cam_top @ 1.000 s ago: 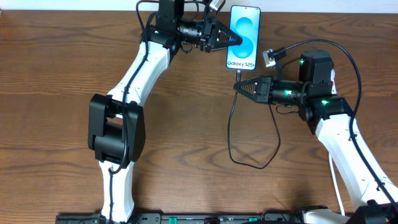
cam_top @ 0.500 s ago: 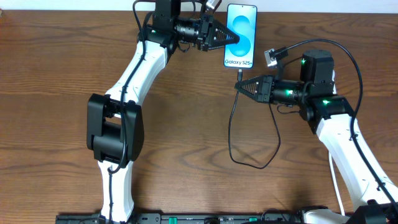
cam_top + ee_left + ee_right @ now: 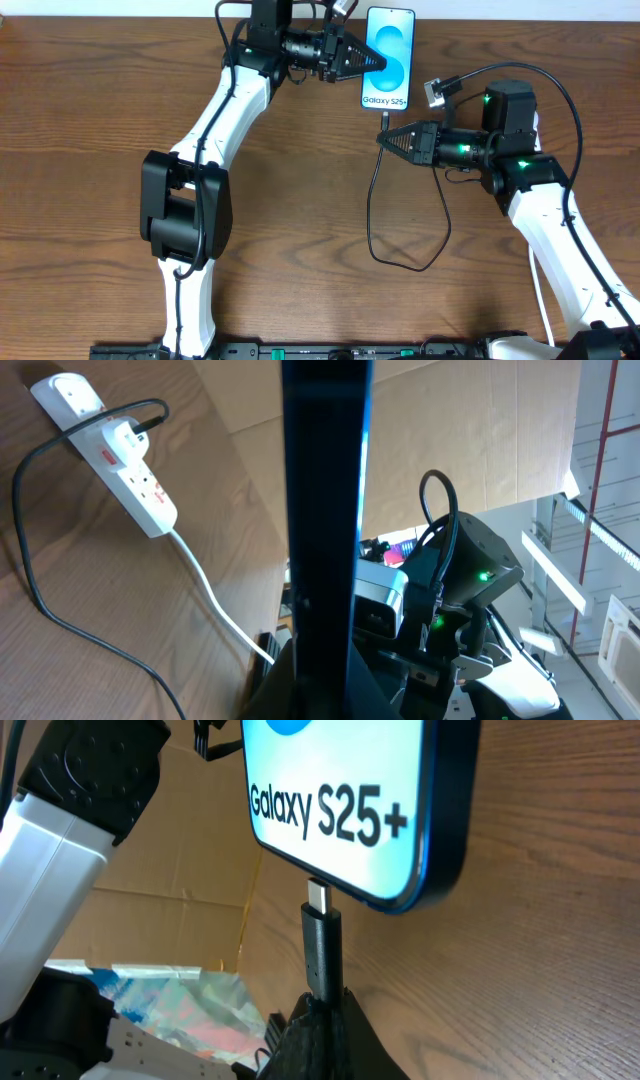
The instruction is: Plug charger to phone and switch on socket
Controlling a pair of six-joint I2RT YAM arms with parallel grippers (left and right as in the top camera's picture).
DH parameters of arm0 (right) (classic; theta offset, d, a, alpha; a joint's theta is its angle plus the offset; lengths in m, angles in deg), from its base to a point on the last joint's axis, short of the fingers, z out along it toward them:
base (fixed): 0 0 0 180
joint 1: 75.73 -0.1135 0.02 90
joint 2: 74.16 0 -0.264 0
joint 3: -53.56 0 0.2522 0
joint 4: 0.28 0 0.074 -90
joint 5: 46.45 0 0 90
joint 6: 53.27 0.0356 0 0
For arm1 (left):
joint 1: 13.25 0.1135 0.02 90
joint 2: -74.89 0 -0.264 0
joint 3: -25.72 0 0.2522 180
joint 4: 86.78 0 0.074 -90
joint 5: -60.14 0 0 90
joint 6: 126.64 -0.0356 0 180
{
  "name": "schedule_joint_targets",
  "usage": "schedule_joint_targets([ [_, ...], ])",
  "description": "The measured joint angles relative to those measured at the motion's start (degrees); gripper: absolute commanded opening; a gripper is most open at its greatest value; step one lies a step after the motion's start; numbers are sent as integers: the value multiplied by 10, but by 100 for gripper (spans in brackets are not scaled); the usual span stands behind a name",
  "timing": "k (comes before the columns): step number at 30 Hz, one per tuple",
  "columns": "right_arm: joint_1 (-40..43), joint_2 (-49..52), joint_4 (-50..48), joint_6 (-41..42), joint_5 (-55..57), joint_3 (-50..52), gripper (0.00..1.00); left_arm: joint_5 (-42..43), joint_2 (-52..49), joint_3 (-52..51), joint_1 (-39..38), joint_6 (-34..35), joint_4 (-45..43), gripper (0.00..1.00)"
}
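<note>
Overhead, phone [image 3: 398, 40] lengthwise up-frame in left jaws, right jaws pinching charger [image 3: 322, 950], tip facing phone's base.

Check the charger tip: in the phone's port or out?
Not seated: bare metal of the charger tip shows below the bottom edge of the phone. Partly entered: cannot tell.

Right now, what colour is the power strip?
The power strip is white with small red markings, clearest in the left wrist view.
</note>
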Motion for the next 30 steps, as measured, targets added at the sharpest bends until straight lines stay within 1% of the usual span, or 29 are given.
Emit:
schedule_joint_targets([
  [30, 0, 0, -7, 0, 1, 0, 1, 3, 0, 0, -2, 0, 0, 7],
])
